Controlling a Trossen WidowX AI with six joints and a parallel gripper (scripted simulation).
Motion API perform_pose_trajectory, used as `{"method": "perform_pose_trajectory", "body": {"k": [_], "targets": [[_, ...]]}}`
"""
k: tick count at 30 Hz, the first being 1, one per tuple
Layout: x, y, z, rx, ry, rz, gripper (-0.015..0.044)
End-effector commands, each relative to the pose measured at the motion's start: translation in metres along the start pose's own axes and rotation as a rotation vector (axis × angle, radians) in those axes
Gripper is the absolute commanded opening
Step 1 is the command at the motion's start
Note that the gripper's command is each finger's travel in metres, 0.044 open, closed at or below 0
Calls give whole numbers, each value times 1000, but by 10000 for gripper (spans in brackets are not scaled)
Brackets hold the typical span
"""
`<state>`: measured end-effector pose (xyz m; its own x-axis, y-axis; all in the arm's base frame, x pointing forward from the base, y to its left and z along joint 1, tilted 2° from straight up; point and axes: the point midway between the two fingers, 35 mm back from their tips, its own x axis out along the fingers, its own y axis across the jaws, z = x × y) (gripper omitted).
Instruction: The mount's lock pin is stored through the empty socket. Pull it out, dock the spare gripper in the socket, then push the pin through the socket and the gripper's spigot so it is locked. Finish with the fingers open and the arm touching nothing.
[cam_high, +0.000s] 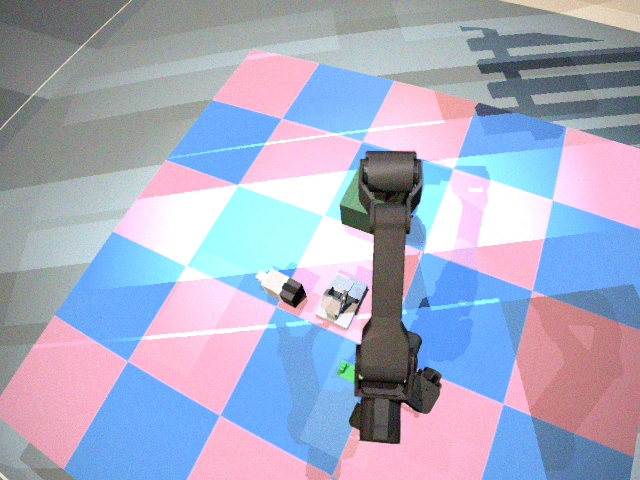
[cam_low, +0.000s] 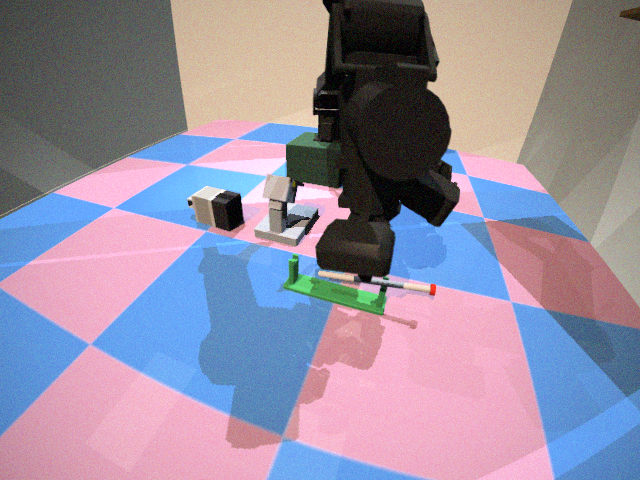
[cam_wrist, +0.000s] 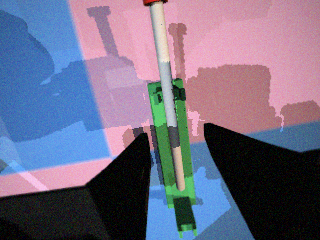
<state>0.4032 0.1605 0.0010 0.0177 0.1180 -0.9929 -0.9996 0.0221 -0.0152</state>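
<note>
the gripper (cam_high: 379, 421) (cam_low: 365, 277) (cam_wrist: 176, 134) hangs fingers-down over the green rack (cam_high: 347, 370) (cam_low: 336, 293) (cam_wrist: 185, 160), fingers partly open with nothing between them.

left to right across the exterior view: the spare gripper (cam_high: 281, 287) (cam_low: 214, 207), pale with a black end, lies beyond the rack and off to its left — undocked. next comes the grey mount (cam_high: 356, 284) (cam_low: 276, 235), beyond the rack's left end, its tilted socket head raised on a post. farther beyond the rack stands a dark green block (cam_high: 355, 211) (cam_low: 312, 162). last, the lock pin (cam_low: 418, 287) (cam_wrist: 167, 95) lies lengthwise along the rack, red head past its right end.

the pin looks light, stiff and smooth, so it may roll or swivel if pinched off-centre; i'd take it mid-shaft, fingers square across it — both ends left free for pushing through. the spare gripper is chunkier, probably heavier and rigid, best held by its flat sides with the spigot clear.

the count: one pin, one rack, one mount, one spare gripper, one block. the step in hand looks like lining up on the pin above the rack.
</note>
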Motion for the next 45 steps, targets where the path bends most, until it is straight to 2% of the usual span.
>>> {"method": "perform_pose_trajectory", "body": {"k": [1, 26, 32, 36, 45], "targets": [[6, 1, -2, -4, 5, 1, 180], [41, 1, -8, -4, 5, 1, 180], [41, 1, -8, -4, 5, 1, 23], [41, 1, -8, -4, 5, 1, 0], [34, 1, -7, -2, 3, 2, 0]]}}
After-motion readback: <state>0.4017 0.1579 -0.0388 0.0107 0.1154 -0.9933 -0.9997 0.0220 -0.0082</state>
